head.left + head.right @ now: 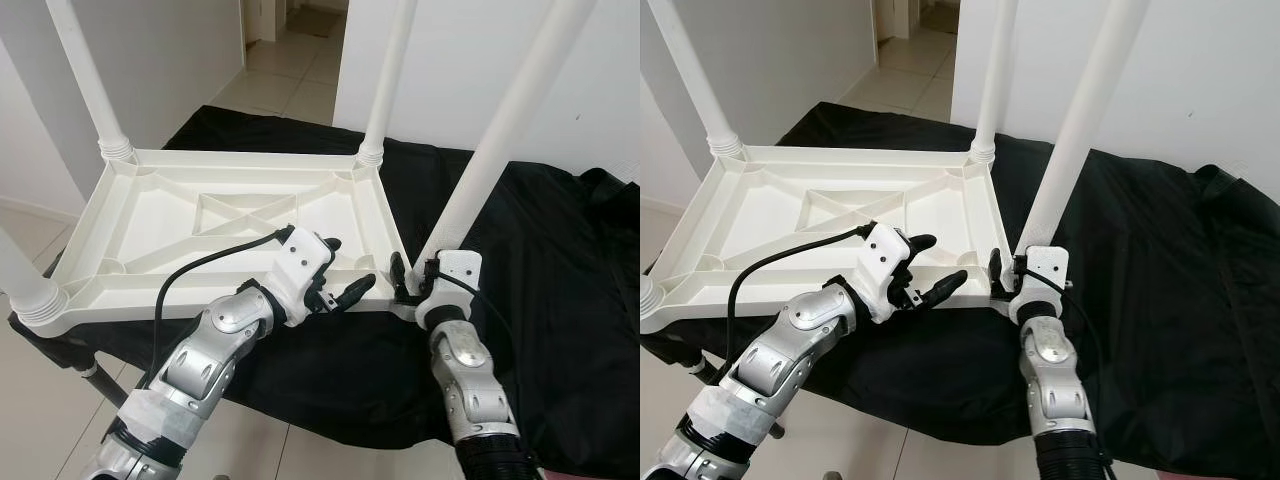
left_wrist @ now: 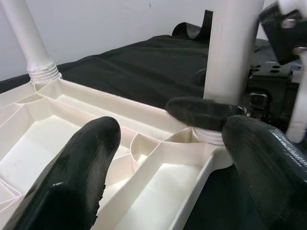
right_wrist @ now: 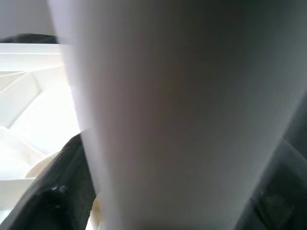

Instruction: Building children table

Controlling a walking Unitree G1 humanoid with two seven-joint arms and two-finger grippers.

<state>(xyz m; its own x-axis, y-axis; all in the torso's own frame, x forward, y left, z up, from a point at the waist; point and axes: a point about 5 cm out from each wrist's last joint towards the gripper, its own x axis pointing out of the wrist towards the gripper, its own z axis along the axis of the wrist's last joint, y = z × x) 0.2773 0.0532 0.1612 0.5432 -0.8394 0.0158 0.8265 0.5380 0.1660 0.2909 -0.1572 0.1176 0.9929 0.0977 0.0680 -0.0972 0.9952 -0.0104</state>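
Upside-down children's table (image 1: 230,215) lying mid-frame on black cloth (image 1: 560,300), legs up. Right gripper (image 1: 412,283) clamped on near-right leg (image 1: 480,170) at its base, axis rising up-right. Left gripper (image 1: 335,275) just left of that corner, jaws apart.

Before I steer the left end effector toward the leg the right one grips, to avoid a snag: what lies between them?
In the left eye view, the tabletop's near rim and the right gripper's black finger lie between the left end effector and the leg.
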